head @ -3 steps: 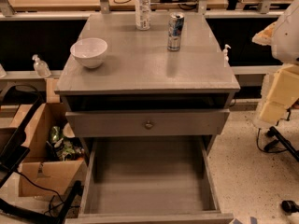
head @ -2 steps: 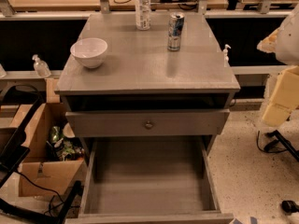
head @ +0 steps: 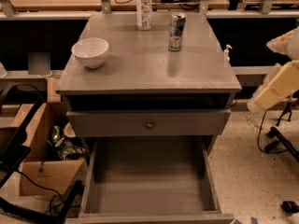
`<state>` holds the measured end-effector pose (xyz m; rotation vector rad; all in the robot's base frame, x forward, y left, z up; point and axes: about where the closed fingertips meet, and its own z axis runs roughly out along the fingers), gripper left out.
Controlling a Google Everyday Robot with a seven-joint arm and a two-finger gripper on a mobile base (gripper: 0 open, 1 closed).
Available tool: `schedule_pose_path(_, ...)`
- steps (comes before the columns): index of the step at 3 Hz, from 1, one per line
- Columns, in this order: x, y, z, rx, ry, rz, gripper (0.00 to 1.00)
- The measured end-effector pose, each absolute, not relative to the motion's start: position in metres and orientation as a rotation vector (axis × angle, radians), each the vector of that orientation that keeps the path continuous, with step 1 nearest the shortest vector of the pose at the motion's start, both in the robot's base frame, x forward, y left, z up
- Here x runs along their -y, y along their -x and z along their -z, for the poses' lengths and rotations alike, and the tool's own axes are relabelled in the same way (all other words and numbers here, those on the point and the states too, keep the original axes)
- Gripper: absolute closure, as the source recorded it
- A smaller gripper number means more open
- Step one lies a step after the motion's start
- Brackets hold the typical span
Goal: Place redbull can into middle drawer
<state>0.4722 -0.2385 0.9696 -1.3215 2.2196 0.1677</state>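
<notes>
Legible text: none. Slim silver-and-blue metal can (head: 176, 31), on grey wooden cabinet top (head: 140, 71): print unreadable. Clear plastic bottle (head: 144, 8): label unreadable. My gripper (head: 281, 43): right edge, beside the cabinet.

We see the redbull can (head: 176, 31) – slim, silver-and-blue – standing upright at the back right of the cabinet top (head: 140, 73). The middle drawer (head: 149, 190) is pulled out below, its floor bare. The gripper (head: 281, 42) hangs at the right edge, well apart.
</notes>
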Motion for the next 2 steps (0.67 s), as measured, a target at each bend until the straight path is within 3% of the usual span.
schedule_pose_path(2, 0.226, -0.544, -0.975, -1.974, 1.183, -0.246, 0.00)
